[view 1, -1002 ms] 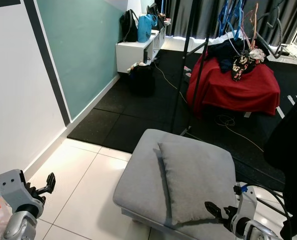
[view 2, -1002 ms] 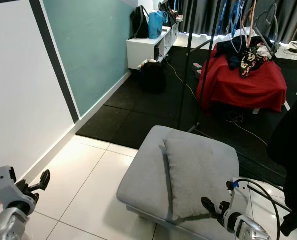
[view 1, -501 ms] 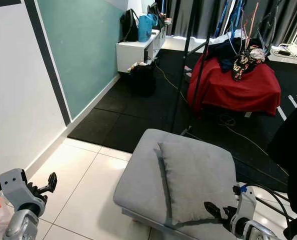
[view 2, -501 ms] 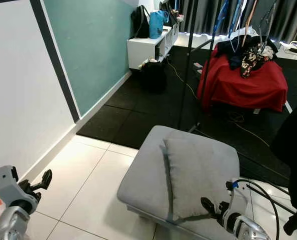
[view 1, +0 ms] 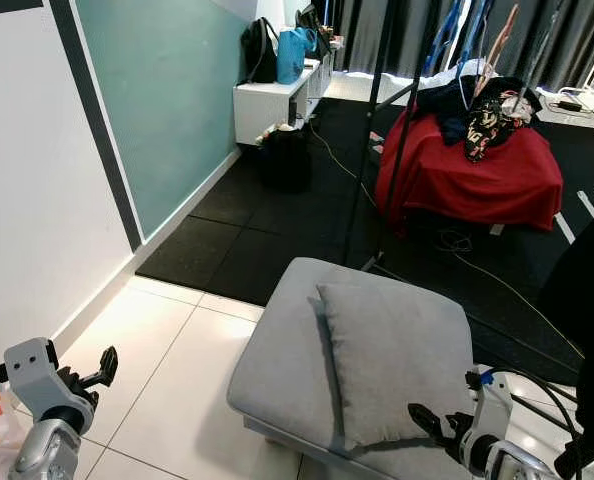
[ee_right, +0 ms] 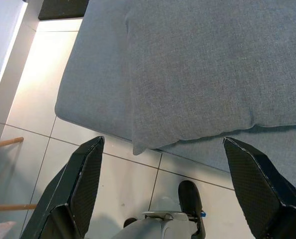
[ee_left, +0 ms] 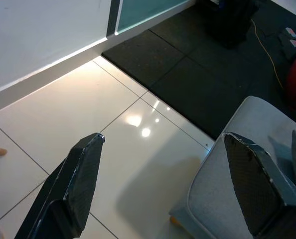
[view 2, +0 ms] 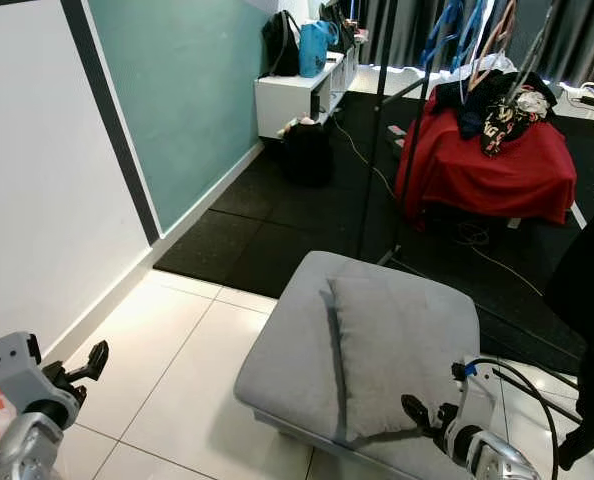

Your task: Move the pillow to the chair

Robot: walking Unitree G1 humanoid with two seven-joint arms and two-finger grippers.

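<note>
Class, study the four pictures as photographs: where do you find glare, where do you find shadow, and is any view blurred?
Left wrist view: bright glare spots on the glossy white floor tiles. Right wrist view: the pillow casts a dark shadow along its edge onto the grey seat. Eye views: sharp, daylight glowing behind the dark curtains, black floor mat dim.

Left tool [view 1: 104, 362] slightly lower, nearer camera; hanging hangers and black cloth shifted.
</note>
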